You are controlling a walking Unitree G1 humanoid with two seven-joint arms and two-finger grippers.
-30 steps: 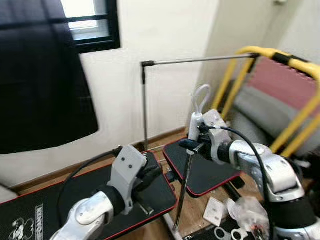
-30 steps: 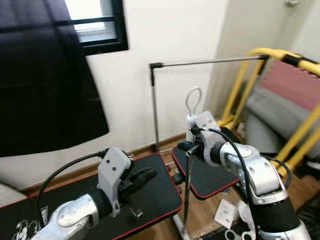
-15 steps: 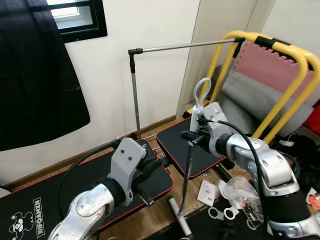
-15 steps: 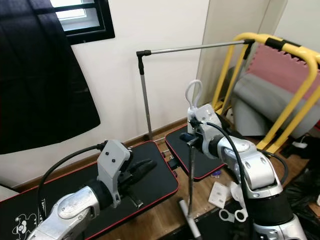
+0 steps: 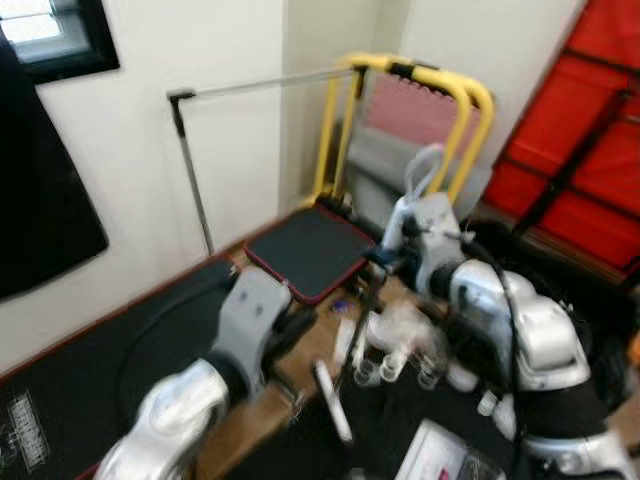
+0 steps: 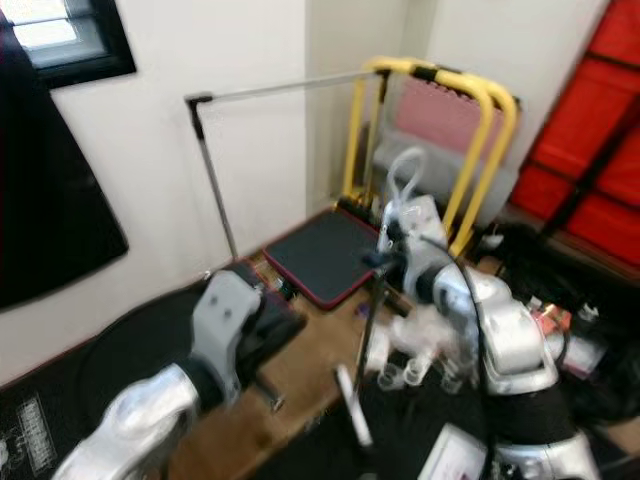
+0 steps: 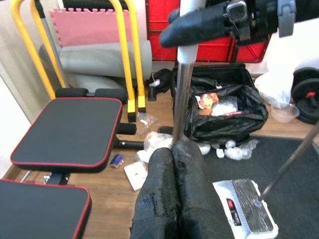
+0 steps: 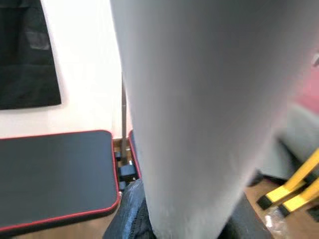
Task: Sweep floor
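My right gripper (image 5: pixel 385 258) is shut on the white loop handle at the top of a broom's metal pole (image 5: pixel 356 335). In the right wrist view the white handle (image 8: pixel 199 114) sits close between the black fingers (image 8: pixel 132 219). The pole slants down to a pale bar-shaped head (image 5: pixel 330 400) on the black floor mat. My left gripper (image 5: pixel 300 325) is shut, lower and to the left of the pole. In the left wrist view its fingertips (image 7: pixel 172 154) are pressed together with the pole (image 7: pixel 183 94) just beyond them.
Black red-edged bench pads (image 5: pixel 305 250) lie ahead by the wall, with a clothes rail (image 5: pixel 260 85) above. A yellow frame (image 5: pixel 440 85) and a red panel with a black frame stand to the right. Plastic litter (image 5: pixel 400 335), a black bag (image 7: pixel 224 112) and a flat white head on a rod (image 7: pixel 246 209) are on the floor.
The camera has swung right, so a red panel with a black frame has come into view and the picture is blurred. Both arms have moved, the right one still holding the broom.
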